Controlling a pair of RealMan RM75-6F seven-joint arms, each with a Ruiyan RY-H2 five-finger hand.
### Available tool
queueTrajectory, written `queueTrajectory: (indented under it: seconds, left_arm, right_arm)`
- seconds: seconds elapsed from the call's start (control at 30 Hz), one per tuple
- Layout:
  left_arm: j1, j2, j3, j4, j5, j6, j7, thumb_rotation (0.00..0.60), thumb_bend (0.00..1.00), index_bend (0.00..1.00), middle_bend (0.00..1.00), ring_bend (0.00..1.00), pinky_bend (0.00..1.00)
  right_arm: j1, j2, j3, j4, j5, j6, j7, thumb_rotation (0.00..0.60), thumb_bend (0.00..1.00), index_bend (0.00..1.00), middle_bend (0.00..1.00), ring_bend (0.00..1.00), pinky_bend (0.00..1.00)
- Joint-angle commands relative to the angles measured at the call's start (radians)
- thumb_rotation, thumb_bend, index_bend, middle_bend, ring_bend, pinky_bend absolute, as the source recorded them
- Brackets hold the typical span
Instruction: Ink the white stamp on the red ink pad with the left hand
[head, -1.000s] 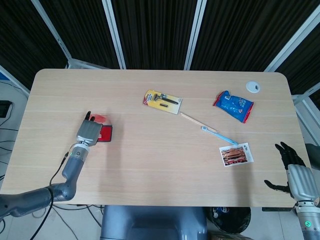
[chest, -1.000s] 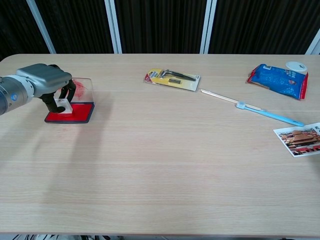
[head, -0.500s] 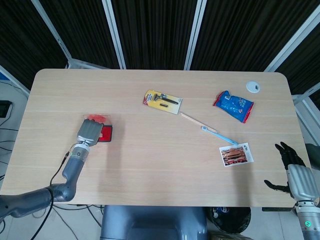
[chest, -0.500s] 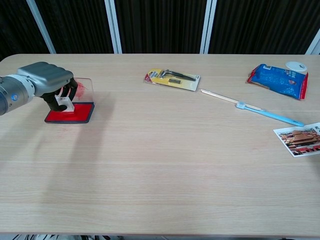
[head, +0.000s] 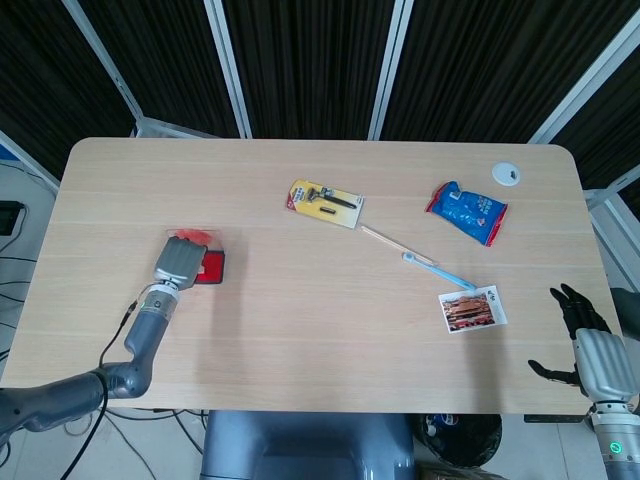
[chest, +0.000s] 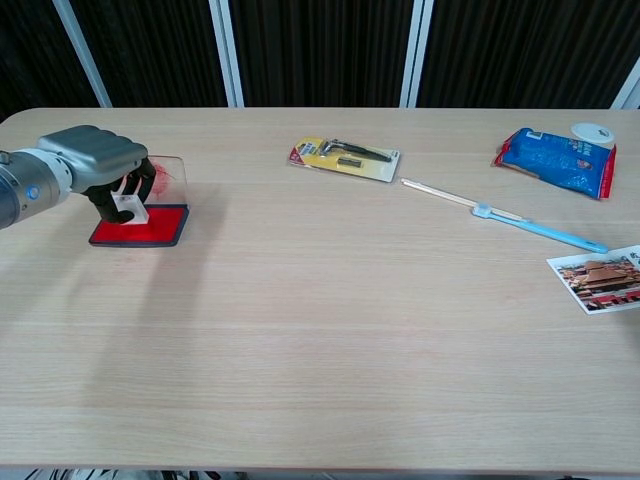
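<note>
At the table's left side lies the red ink pad (chest: 150, 228) (head: 212, 268), with its clear lid behind it. My left hand (chest: 95, 160) (head: 177, 262) hovers over the pad and grips the small white stamp (chest: 128, 208), whose base touches the red surface. In the head view the hand hides the stamp. My right hand (head: 592, 345) hangs off the table's front right corner, fingers apart and holding nothing; the chest view does not show it.
A razor in yellow packaging (chest: 345, 157) lies at the table's middle back. A thin stick with a blue toothbrush (chest: 520, 222), a blue snack bag (chest: 556, 160), a white round cap (chest: 592, 132) and a photo card (chest: 600, 277) occupy the right side.
The left hand's fingers have closed around the stamp on the pad, and the stamp now stands slightly more upright. The right hand has not moved.
</note>
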Motion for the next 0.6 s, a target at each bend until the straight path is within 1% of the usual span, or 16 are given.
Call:
queueTrajectory:
  seconds: [0.03,0.6]
  left_arm:
    - [-0.001,-0.004,0.002,0.008,0.004,-0.003,-0.001,0.6,0.59,0.68,0.67,0.41,0.46]
    - [0.002,-0.032,0.009,0.057,0.019,-0.024,-0.016,0.6,0.59,0.68,0.67,0.41,0.46]
  right_arm:
    - [0.0,0.0,0.0,0.0,0.001,0.0,0.001,0.6,0.09,0.0,0.0,0.0,0.18]
    - [-0.001,-0.002,0.001,0.0,0.001,0.002,0.003,0.6,0.09,0.0,0.0,0.0,0.18]
